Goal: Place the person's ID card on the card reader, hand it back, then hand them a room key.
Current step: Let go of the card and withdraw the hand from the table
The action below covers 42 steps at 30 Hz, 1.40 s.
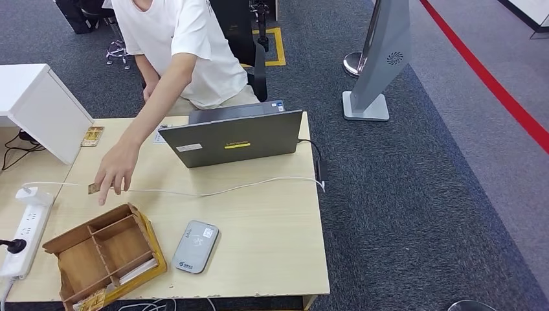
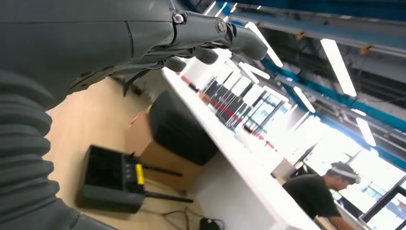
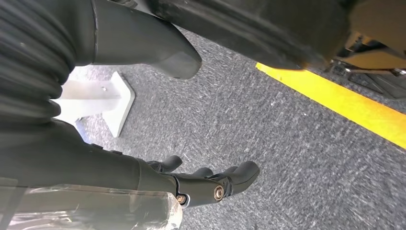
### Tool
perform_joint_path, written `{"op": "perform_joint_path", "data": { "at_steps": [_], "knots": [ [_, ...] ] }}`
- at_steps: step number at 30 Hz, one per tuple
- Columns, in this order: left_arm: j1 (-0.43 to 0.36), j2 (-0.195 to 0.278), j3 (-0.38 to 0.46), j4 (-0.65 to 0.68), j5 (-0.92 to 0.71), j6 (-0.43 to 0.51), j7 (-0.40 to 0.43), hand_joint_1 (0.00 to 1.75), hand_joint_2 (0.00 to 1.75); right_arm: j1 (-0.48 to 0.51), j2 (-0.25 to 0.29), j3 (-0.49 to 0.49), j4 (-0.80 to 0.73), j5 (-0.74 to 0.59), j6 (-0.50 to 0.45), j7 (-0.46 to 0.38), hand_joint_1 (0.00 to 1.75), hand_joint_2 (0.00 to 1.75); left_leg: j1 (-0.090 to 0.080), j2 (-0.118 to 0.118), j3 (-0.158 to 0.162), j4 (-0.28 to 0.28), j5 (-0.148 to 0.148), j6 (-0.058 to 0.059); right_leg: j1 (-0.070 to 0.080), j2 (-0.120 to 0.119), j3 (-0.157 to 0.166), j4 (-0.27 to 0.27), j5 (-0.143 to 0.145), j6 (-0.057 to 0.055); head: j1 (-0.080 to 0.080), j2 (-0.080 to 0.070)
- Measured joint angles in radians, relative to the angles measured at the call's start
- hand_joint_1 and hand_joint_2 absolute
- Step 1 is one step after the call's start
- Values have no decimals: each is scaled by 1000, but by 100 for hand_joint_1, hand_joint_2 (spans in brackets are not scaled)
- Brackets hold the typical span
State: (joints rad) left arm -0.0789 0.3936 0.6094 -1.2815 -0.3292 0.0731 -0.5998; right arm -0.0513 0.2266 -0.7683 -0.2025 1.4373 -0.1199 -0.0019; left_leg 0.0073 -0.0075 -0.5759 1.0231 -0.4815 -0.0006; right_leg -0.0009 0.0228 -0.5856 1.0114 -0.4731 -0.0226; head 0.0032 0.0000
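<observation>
Fingers (image 2: 210, 52) of the left hand (image 2: 158, 43) are loosely bent with gaps between them and nothing in them, seen in the left wrist view against a bright ceiling and a long white counter; those of the right hand (image 3: 191, 184) curl partway in, also around nothing, hanging over grey carpet (image 3: 268, 143) with a yellow line. Neither hand has taken anything, so by my reading the task has hardly begun. A person (image 1: 188, 45) in a white shirt leans across the table (image 1: 259, 220) and their hand (image 1: 116, 170) rests on or pinches a small tan card (image 1: 94, 188), probably the ID card, near the table's left side, just at a white cable (image 1: 194, 192) that runs across the top. The card reader (image 1: 195, 246), a flat grey pad, lies bare near the front edge, well apart from that card. Beside it stands a wooden box (image 1: 103, 253) with dividers, and something pale lies in one of its compartments, perhaps the room keys, though I cannot tell. Everything is left: taking the card, laying it on the reader, returning it, then handing over a key. The tabletop is pale wood and carries an open grey laptop (image 1: 230, 137) turned away, plus a white power strip (image 1: 26, 233) at the left. Beyond lies dark carpet with a red stripe and a grey stand (image 1: 379, 65).
</observation>
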Motion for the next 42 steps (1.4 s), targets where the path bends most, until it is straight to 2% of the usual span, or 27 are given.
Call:
{"op": "perform_joint_path", "data": {
  "at_steps": [2,4,9,11,13,16,17,18,20,22,26,27,29,30,31,33,37,42],
  "knots": [
    [-3,1,103,53,38,-57,-28,0,175,0,0,-6,0,-2,-1,0,0,175,1,1,0,0,0,-1,1,0,0,0,0,-1,0,0],
    [-6,1,175,91,43,-70,-43,0,175,1,0,-10,0,-3,-3,0,0,175,1,0,0,0,1,-1,1,0,0,0,0,-1,0,0],
    [-12,1,254,133,54,-82,-37,0,175,-1,0,-12,0,-3,-3,0,0,175,1,-3,0,0,1,-1,1,-3,1,0,0,-1,0,0],
    [-14,4,286,162,121,-127,-7,0,175,-1,0,-13,0,-5,-4,0,0,175,1,-3,-1,0,0,-2,1,-3,2,0,0,-1,0,0],
    [-15,17,350,236,256,-210,24,0,175,-1,0,-15,0,-8,-5,0,0,175,2,-2,0,0,-1,-3,1,-1,3,0,0,-2,0,0],
    [-14,34,487,429,475,-323,60,0,44,1,0,-21,0,-10,-5,1,0,44,2,0,2,0,-2,-5,1,1,3,0,-1,-2,0,0],
    [-13,29,530,496,528,-338,79,0,0,1,0,-23,0,-10,-2,1,0,44,1,0,3,0,-2,-5,1,0,3,0,-1,-2,0,0],
    [-10,17,570,557,570,-339,100,0,0,1,0,-25,0,-10,4,1,0,87,1,-1,3,0,-2,-4,1,-1,3,0,-2,-2,0,0],
    [-3,-27,640,670,621,-302,147,0,87,0,0,-31,0,-10,21,6,0,175,0,-4,2,0,-2,-4,0,-3,3,0,-3,-1,-1,0],
    [4,-96,694,768,632,-220,196,0,175,-2,0,-35,0,-12,35,20,0,175,-1,-6,2,0,-3,-2,-1,-6,4,-1,-4,0,-1,0],
    [6,-263,729,912,575,-41,301,0,175,-4,0,-43,0,-18,45,55,0,175,-5,-8,2,1,-3,1,-4,-9,5,-2,-4,3,0,0],
    [6,-301,729,937,559,-17,324,0,131,-5,1,-44,0,-16,42,58,0,175,-5,-8,2,1,-3,1,-5,-9,6,-2,-3,4,1,0],
    [1,-368,729,976,530,16,369,0,44,-6,2,-45,0,-8,32,60,0,87,-6,-8,2,2,-3,3,-5,-9,6,-2,-2,6,2,0],
    [-1,-397,728,991,513,32,391,0,44,-6,3,-45,0,-3,26,59,0,44,-6,-8,2,2,-4,4,-5,-9,6,-2,-2,6,2,0],
    [-3,-423,724,1004,494,46,411,0,87,-6,3,-45,0,2,20,56,0,0,-6,-8,2,2,-4,5,-6,-9,6,-2,-2,7,2,0],
    [-6,-462,710,1021,450,59,440,0,175,-7,3,-45,0,8,11,50,0,0,-6,-8,2,3,-4,5,-6,-9,6,-2,-2,7,2,0],
    [-6,-507,646,1039,350,26,477,0,0,-8,3,-45,0,8,2,41,0,0,-6,-8,2,3,-3,6,-5,-9,6,-2,-2,7,1,0],
    [-5,-534,559,1046,268,-7,497,0,0,-7,3,-47,0,-4,-1,40,0,0,-5,-8,2,2,-3,5,-4,-8,6,-2,-2,7,1,0]
  ]
}}
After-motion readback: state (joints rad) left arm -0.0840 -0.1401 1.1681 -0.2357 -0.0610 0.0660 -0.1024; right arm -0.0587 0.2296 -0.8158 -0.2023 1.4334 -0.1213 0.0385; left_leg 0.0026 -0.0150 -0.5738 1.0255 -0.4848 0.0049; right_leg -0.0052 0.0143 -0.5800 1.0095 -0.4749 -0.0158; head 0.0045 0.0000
